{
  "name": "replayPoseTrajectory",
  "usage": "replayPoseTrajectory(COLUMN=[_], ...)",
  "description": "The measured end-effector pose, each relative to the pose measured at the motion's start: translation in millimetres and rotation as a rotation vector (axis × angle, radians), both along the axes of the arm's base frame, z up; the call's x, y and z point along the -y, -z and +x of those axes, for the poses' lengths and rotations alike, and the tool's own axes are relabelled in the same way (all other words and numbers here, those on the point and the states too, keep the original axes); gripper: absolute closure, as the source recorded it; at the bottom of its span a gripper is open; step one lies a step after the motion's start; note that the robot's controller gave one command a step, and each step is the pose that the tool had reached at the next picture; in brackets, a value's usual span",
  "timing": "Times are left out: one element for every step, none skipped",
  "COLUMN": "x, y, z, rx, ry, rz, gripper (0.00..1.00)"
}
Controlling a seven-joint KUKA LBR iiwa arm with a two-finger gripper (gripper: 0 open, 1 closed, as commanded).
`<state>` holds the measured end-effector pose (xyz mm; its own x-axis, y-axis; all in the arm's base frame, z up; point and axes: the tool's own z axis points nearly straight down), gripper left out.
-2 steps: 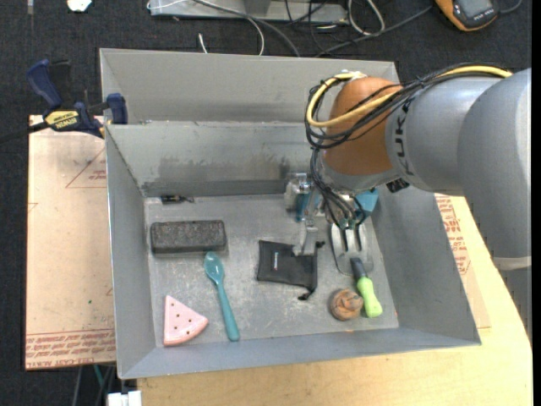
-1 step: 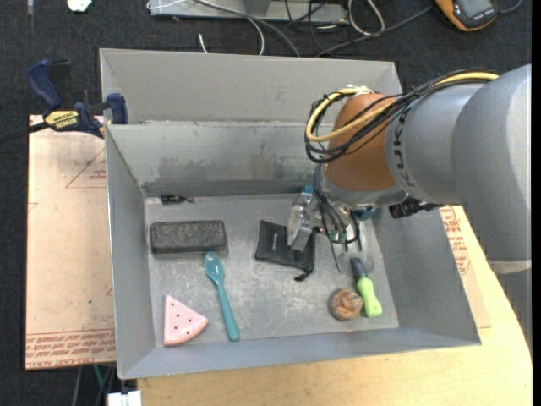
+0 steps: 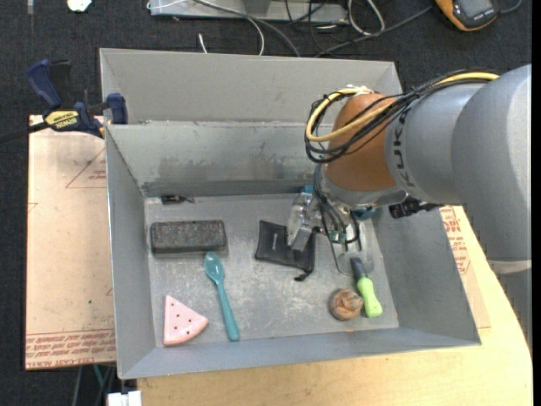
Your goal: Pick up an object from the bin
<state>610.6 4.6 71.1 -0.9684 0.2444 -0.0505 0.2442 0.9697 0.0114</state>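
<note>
the black flat piece (image 3: 275, 244), angular and somewhat crumpled, lies near the middle of the bin (image 3: 211, 155) floor, a little right of centre in the frame. a thin dark tail sticks out from its lower right corner. the gripper (image 3: 325, 250) is low in the bin just to the right of it. its two fingers (image 3: 302, 229) stand apart with an empty gap between them, so the claw is spread and has hold of nothing. the finger on the frame's left is at the black piece's right edge; whether it touches the piece or hangs just above it i cannot tell. the other finger is near the top end of a green-handled tool (image 3: 368, 296).

that tool lies lower right of the gripper, pointing down and to the right, and a brown round thing (image 3: 344, 304) sits just beside its left side. to the lower left of the black piece a teal spoon (image 3: 221, 299) lies with its bowl up and its handle running down-right. a pink wedge with dark dots (image 3: 182, 321) rests at the lower left of the floor, near the spoon. a grey oblong block (image 3: 188, 236) lies flat at the left, above the spoon's bowl.

above the gripper are the wrist's orange cover (image 3: 359, 155), looped yellow and black cables (image 3: 317, 125), and the grey arm (image 3: 473, 142) coming in from the right.
</note>
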Motion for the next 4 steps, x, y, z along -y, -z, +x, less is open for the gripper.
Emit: replayPoseTrajectory(x=[-20.7,-33.7,-33.6,-39.8], y=[-9.5,-3.3,-3.8,-38.1], z=[-25.3,-50.2,-49.9,-31.2], rx=[0.000,0.003,0.003,0.004], ry=[0.114,0.307,0.309,0.381], rz=[0.005,0.016,0.016,0.020], gripper=[1.00,0.00,0.00,0.00])
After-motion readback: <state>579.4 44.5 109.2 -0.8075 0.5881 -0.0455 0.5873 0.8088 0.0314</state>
